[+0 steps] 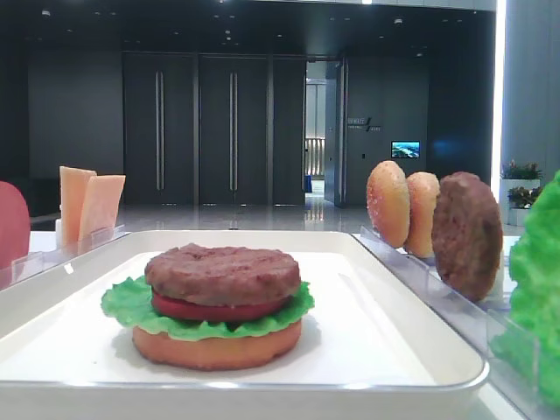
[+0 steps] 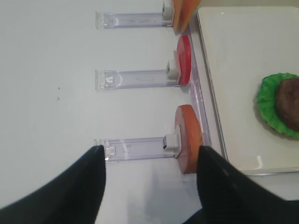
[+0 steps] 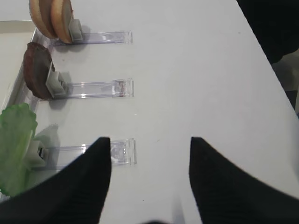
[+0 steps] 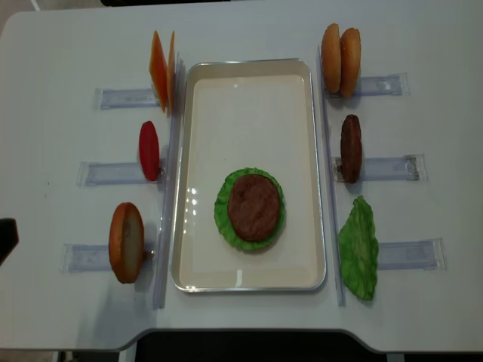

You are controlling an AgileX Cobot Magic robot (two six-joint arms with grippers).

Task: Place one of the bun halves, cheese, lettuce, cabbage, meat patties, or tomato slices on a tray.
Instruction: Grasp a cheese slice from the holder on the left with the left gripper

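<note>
Dim hall [image 1: 87,105], dark double doors [image 1: 197,131], glossy floor [image 1: 245,217]

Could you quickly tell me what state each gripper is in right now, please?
Left gripper: open, holding nothing, above the rack with the bun half.
Right gripper: open, holding nothing, over bare table.

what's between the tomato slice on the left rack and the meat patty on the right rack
The tray lies between the tomato slice and the racked meat patty; that stretch of tray floor is bare, with the burger stack nearer the front. The overhead view shows it.
</note>
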